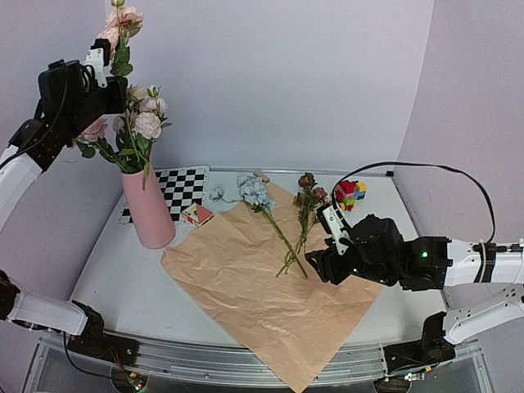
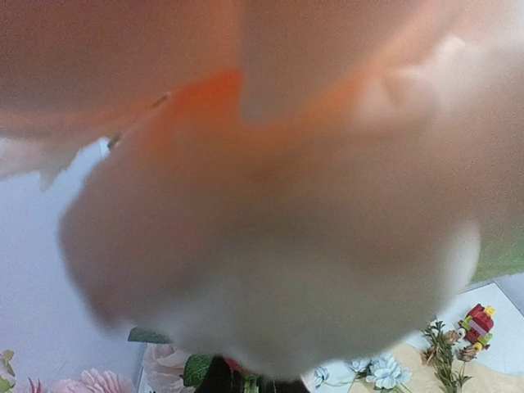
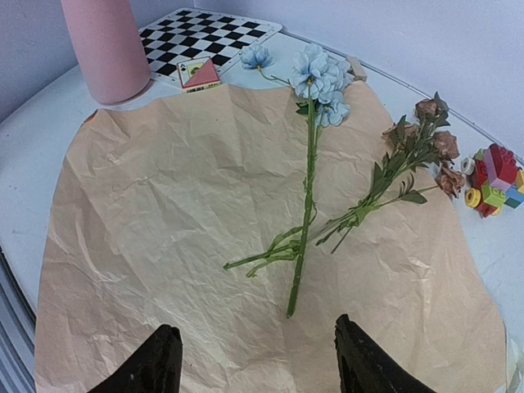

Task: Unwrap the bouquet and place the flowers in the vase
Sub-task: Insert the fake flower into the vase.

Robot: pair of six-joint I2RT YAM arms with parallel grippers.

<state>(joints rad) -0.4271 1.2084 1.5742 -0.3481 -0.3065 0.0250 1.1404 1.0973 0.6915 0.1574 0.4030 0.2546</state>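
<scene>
On the white desk (image 1: 98, 278) the kraft paper (image 1: 246, 282) was spread open and flat, so the unwrapping was judged done. The pink vase (image 1: 148, 211) stood upright just beside the paper's far left corner, with several pink blooms already seated in it. High above it the left pincer (image 1: 105, 64) was closed on the stem of a peach-pink flower (image 1: 124, 20), whose bloom blotted out the left wrist view. Two stems lay on the paper. The blue flower (image 3: 309, 176) had its long axis running almost straight away from the right pincer (image 3: 260, 364), cut end nearest. A rust-brown sprig (image 3: 381, 176) was laid slantwise across it. The right pincer was held open and empty just short of that cut end, and the right arm was plainly the nearer.
</scene>
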